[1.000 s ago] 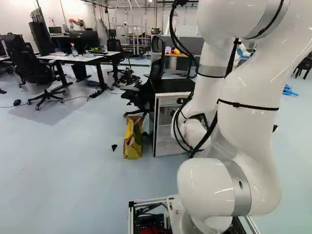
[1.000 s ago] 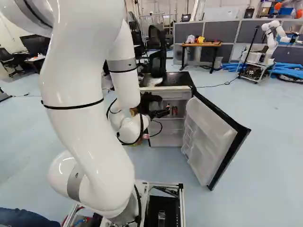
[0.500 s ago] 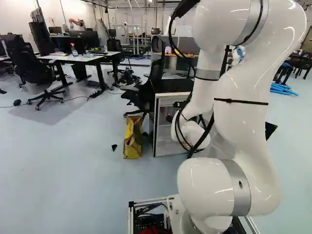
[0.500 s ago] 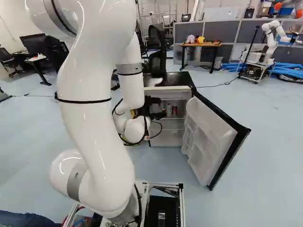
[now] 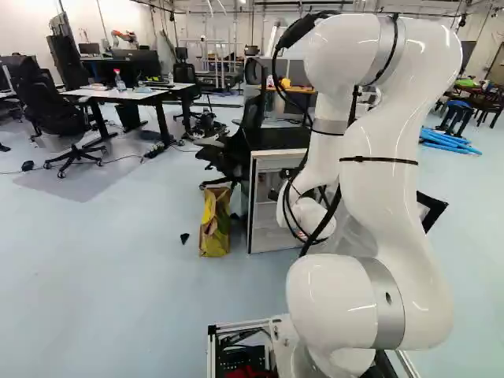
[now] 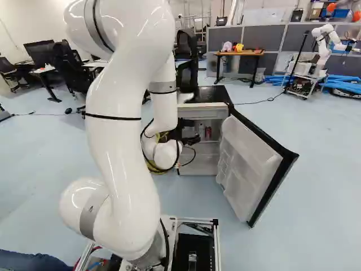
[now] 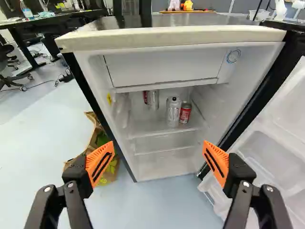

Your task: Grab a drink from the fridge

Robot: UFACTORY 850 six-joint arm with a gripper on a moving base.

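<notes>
White and glossy, your arm (image 6: pixel 121 130) reaches toward the opened fridge (image 7: pixel 171 39), and the black claw (image 6: pixel 193 139) at its end is level with the front of it in the right base view. From the wrist you can see the claw (image 7: pixel 158 153) standing open, its two fingers spread well apart, with orange pads (image 7: pixel 99 163) facing each other. The drinks are inside the fridge, ahead of the fingers: you've got a clear bottle (image 7: pixel 173 112) with a black cap, upright on the shelf (image 7: pixel 159 128), and a red can (image 7: pixel 185 113) upright just beside it. On the bottle's other side you can make out a silver-and-red can (image 7: pixel 152 99), below the white freezer compartment (image 7: pixel 164 69).

The fridge door (image 6: pixel 251 161) is swung wide, and you'll find its pale inner racks facing you in the right base view. A yellow-and-brown bag (image 5: pixel 214 226) stands on the floor beside the fridge, near a black office chair (image 5: pixel 244 146). Toward the back of your right base view, another robot (image 6: pixel 321 51) stands on a cart, and a wooden desk (image 6: pixel 241 53) carries small colourful things.
</notes>
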